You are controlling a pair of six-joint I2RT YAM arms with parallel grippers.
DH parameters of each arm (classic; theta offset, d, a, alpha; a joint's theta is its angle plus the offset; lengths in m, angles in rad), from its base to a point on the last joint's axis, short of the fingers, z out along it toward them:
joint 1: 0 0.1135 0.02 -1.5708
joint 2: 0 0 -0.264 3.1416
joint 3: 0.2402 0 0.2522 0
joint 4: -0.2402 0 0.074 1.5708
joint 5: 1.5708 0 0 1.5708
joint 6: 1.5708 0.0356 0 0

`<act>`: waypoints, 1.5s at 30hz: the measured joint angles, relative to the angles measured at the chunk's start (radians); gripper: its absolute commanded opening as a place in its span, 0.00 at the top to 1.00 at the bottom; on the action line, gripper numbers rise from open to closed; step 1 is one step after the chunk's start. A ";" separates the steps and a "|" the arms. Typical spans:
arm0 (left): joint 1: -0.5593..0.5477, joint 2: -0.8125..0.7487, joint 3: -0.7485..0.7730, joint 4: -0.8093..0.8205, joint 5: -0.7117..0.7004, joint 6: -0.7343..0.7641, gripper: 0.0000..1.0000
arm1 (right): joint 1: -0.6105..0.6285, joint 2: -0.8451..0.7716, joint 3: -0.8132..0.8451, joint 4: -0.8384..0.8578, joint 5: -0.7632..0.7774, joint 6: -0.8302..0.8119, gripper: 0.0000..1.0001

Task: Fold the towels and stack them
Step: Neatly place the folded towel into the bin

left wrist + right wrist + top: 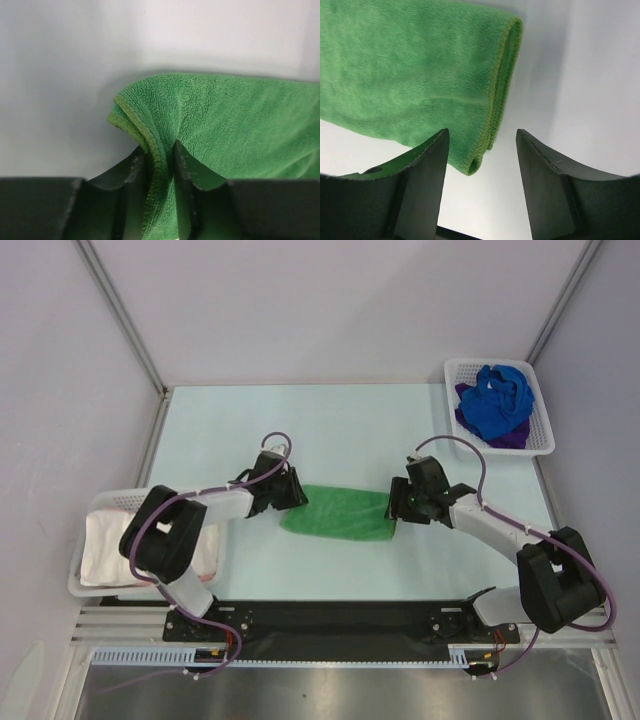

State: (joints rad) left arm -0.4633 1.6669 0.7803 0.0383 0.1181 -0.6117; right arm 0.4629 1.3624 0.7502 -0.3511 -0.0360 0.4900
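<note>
Left gripper (160, 165) pinched the green towel (338, 512), folded mid-counter toward the near edge; right gripper (482, 150) was released at its other end. White towels (105, 545) sat binned left; blue towels (497, 403) waited in the far-right basket (545, 425).

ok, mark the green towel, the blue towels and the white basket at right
green towel (338, 513), top view, middle of the folded cloth
blue towels (497, 400), top view, middle of the heap
white basket (452, 368), top view, far left rim

Fuzzy looped-pile cloth green towel (235, 130) (stitched hem); smooth matt table (340, 430)
</note>
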 measured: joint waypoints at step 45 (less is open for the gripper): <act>-0.158 -0.504 0.417 -1.361 -0.890 -0.193 1.00 | 0.007 0.089 0.310 -0.013 -0.111 -0.083 0.43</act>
State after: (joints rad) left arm -0.6212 1.1629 1.1973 -1.3231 -0.7715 -0.8047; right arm 0.4698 1.4509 1.0603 -0.3645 -0.1474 0.4072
